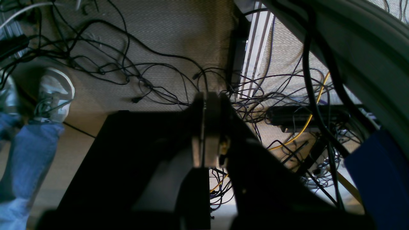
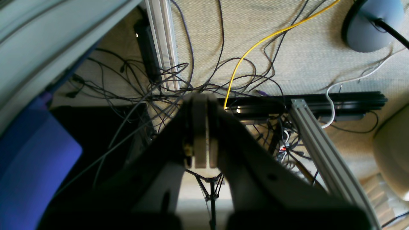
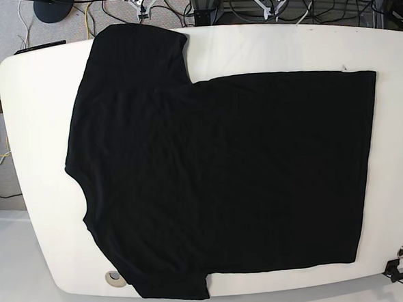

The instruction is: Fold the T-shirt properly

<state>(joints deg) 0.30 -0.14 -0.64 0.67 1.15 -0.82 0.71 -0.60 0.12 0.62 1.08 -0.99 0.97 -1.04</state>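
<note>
The black T-shirt (image 3: 217, 177) lies flat and spread out on the white table (image 3: 35, 120) in the base view, collar to the left, hem to the right, one sleeve at the far edge and one at the near edge. Both grippers show at the top edge of the base view. My left gripper (image 1: 209, 97) is shut with its pads pressed together, pointing down at the floor. My right gripper (image 2: 200, 99) is shut the same way, empty, over the floor cables. The T-shirt is out of view in both wrist views.
Tangled cables (image 1: 127, 70) cover the carpet. A person's leg in jeans and a white shoe (image 1: 54, 95) stand at the left. Aluminium frame rails (image 2: 319, 147) and a lamp base (image 2: 370, 22) show below the table. Two round holes (image 3: 114, 277) sit near the table's front edge.
</note>
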